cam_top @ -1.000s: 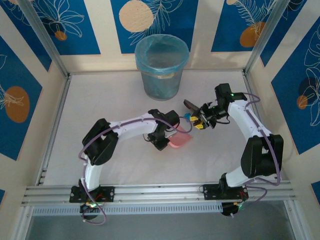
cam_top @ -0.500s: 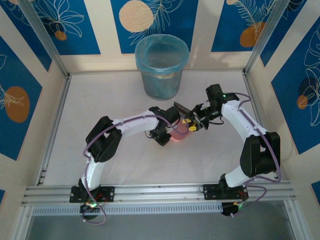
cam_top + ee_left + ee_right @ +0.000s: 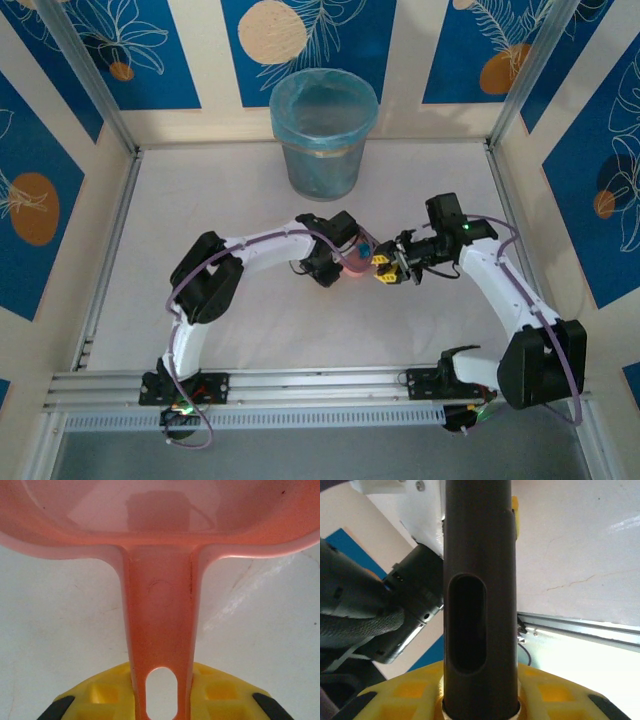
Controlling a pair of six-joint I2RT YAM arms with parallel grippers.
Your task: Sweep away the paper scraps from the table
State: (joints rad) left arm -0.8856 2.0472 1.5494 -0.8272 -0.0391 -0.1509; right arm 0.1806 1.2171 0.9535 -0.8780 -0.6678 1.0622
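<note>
top external view: left arm comes up from lower left and bends toward the frame centre, left gripper [image 3: 343, 256] clamped on a pink dustpan [image 3: 355, 264] that sits low over the white counter [image 3: 220, 190] just below centre. right arm runs from lower right up and in, right gripper [image 3: 386, 266] with yellow fingers just right of the dustpan, nearly touching it, closed on something dark that is hard to read here. a tiny blue speck [image 3: 367, 243] sits at the dustpan's upper right edge between the two grippers, maybe one of the paper scraps, too small to tell. a bin [image 3: 322, 140] with a blue liner stands upright at top centre, well apart from both grippers. blue-and-cream patterned walls around. left wrist view: yellow fingers at the bottom edge are together on the pink dustpan handle, which runs straight up the middle; the handle's oval hole is right at the fingers, the pan spreads across the top of the frame, white counter on both sides below it. right wrist view: yellow fingers at the bottom edge clamped on a dark brown brush handle [image 3: 477, 555] with a long slot, upright through the centre; black and white parts of the other arm at left, counter at upper right, an aluminium rail [image 3: 580, 630] at mid right.
</note>
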